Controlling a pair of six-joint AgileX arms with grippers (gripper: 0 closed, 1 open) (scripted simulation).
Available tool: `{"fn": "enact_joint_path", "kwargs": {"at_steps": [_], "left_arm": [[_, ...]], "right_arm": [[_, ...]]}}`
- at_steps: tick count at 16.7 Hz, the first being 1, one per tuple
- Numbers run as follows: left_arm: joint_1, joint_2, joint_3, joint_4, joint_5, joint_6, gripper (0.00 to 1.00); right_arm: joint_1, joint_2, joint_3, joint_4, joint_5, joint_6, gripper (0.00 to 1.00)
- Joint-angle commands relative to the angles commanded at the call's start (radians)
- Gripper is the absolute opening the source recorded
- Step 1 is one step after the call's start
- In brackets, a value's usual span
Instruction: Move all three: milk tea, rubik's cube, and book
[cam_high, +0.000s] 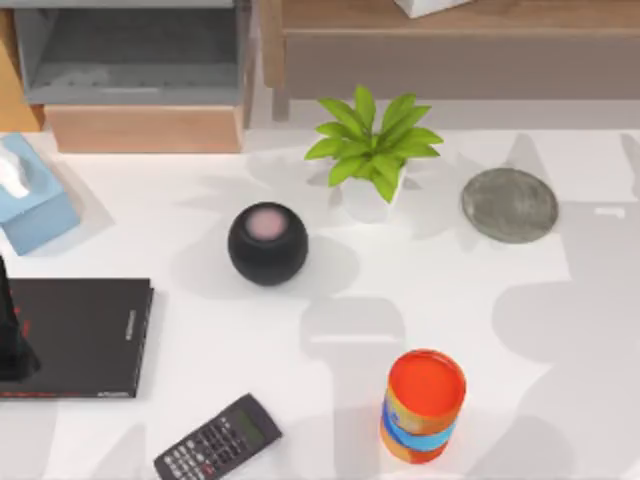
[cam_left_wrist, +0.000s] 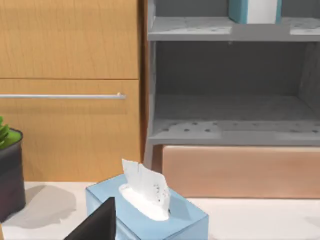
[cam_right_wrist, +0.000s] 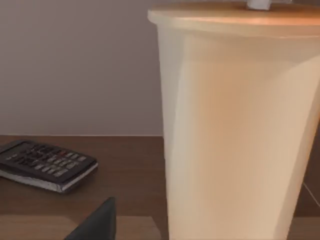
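Note:
The milk tea (cam_right_wrist: 235, 130) stands close in front of the right wrist camera, a tall beige-orange cup with an orange-tan top and a white straw (cam_right_wrist: 259, 4), on a brown wooden surface. One dark fingertip (cam_right_wrist: 97, 222) of my right gripper sits low beside the cup. The book (cam_left_wrist: 239, 10), teal-blue with white page edges, stands on the upper grey shelf (cam_left_wrist: 200, 29). A dark part of my left arm (cam_high: 10, 330) hangs over the left end of a thin black book (cam_high: 85, 335); one of its fingertips (cam_left_wrist: 97, 225) points toward the tissue box (cam_left_wrist: 150, 210). The rubik's cube is out of view.
On the white table sit a black round speaker (cam_high: 267, 242), a potted plant (cam_high: 372, 150), a grey disc (cam_high: 508, 204), an orange-and-blue can (cam_high: 424, 405), a calculator (cam_high: 218, 440) and the tissue box (cam_high: 30, 200). A second calculator (cam_right_wrist: 47, 165) lies left of the cup.

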Motion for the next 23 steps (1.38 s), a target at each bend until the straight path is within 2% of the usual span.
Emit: {"fn": "enact_joint_path", "kwargs": {"at_steps": [4, 12, 18, 23], "left_arm": [[0.0, 0.0, 0.0, 0.0, 0.0, 0.0, 1.0], [0.0, 0.0, 0.0, 0.0, 0.0, 0.0, 1.0], [0.0, 0.0, 0.0, 0.0, 0.0, 0.0, 1.0], [0.0, 0.0, 0.0, 0.0, 0.0, 0.0, 1.0]], "right_arm": [[0.003, 0.019, 0.065, -0.042, 0.007, -0.001, 1.0], [0.064, 0.223, 0.347, -0.127, 0.062, -0.002, 1.0], [0.059, 0.256, 0.381, -0.123, 0.065, -0.003, 1.0], [0.059, 0.256, 0.381, -0.123, 0.065, -0.003, 0.62]]}}
